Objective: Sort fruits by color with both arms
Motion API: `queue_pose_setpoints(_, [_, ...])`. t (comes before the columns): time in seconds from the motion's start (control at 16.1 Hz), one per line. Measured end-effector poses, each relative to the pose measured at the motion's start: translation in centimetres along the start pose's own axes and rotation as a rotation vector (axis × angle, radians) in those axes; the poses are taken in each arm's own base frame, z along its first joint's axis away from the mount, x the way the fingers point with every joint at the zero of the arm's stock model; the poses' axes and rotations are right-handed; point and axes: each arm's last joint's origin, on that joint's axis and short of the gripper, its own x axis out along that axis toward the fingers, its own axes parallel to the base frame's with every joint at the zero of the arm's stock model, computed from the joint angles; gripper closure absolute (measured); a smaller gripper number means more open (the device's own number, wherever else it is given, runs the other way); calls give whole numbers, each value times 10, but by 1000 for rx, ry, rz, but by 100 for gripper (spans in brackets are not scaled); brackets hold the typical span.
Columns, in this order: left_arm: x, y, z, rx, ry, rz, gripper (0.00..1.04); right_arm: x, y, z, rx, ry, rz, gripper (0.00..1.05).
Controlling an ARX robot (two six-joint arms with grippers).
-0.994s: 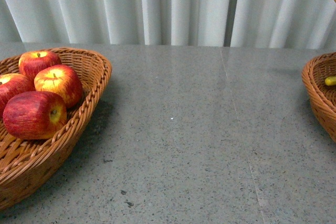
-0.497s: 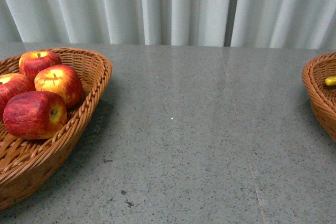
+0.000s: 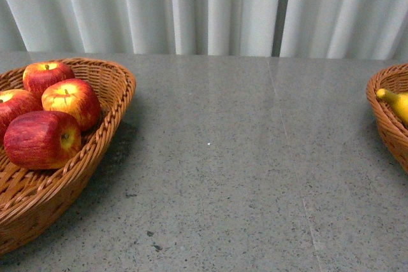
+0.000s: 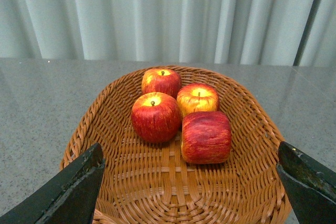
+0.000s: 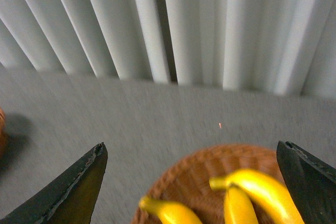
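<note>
Half a second ago only a small yellow tip showed at the 3 o'clock edge of the front view; a full banana [image 3: 396,103] end now lies there inside the right basket [image 3: 381,116], and the yellow shape seen high at 1 o'clock a second ago is gone. The four apples [image 3: 42,139] sit unchanged in the left basket [image 3: 95,151] at 9 o'clock, the grey table [image 3: 229,170] between the two baskets looks the same, and the white curtain [image 3: 204,7] hangs behind.

From the left wrist, the left hand [image 4: 191,187] is spread wide, its fingers [image 4: 73,192] apart over the near rim of the left basket [image 4: 113,98], holding nothing; the four apples [image 4: 155,117] cluster toward the far end, touching one another.

From the right wrist, which is blurred, the right hand [image 5: 191,182] is likewise spread and empty above the right basket [image 5: 189,174], where three bananas [image 5: 262,192] lie close together.
</note>
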Motion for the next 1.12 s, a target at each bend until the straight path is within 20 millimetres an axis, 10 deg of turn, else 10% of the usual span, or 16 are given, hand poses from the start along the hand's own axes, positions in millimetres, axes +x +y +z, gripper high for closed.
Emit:
queue_pose_setpoints(0.31, [0,0,0,0,0,0,7,-61,46,-10,44,-107,-117,21])
queue_pose_setpoints(0.68, [0,0,0,0,0,0,7,-142,59,-162,-65,-35,-324,91])
queue_pose_setpoints(1.12, [0,0,0,0,0,0,7,-145,75,-164,-117,-121,-327,103])
